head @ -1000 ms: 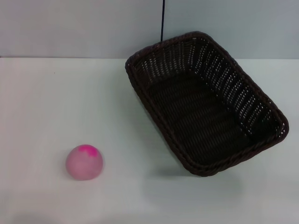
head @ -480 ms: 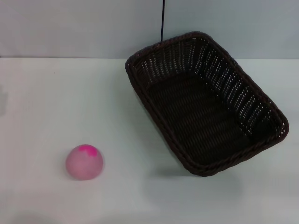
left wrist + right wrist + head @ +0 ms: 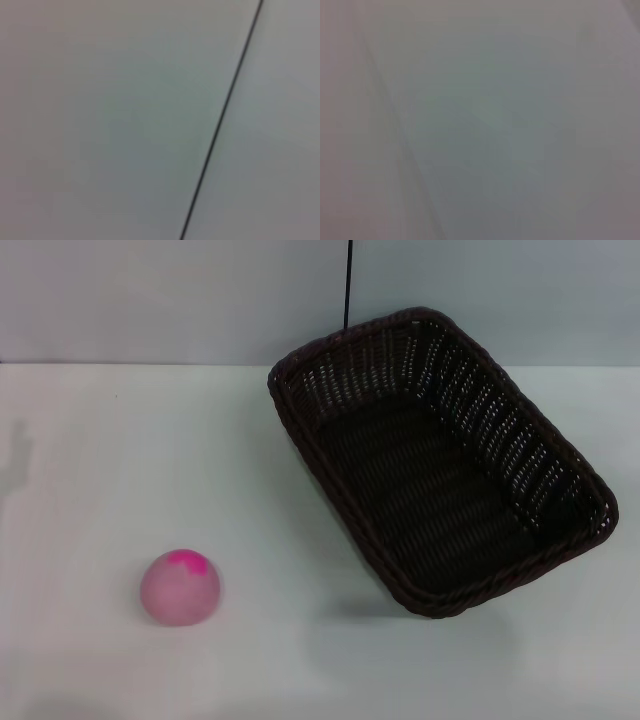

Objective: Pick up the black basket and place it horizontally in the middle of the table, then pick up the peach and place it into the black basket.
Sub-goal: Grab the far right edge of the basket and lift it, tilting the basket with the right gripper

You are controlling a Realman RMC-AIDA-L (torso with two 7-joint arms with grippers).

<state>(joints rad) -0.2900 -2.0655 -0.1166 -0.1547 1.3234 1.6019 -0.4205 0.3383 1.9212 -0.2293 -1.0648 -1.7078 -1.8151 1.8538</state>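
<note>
A white table fills most of the head view, and behind its far edge stands a pale grey wall with a thin dark line running down it. Neither gripper appears in any view, so whether they are open or closed cannot be told, and nothing can be placed relative to them. The black basket sits on the right half of the table, turned at a slant, with one corner near the far edge and its right corner near the right side of the view. The peach rests on the near left part of the table, well apart from the basket. Bare tabletop lies between them. Both wrist views show only a plain grey surface; the left one is crossed by a thin dark line.
</note>
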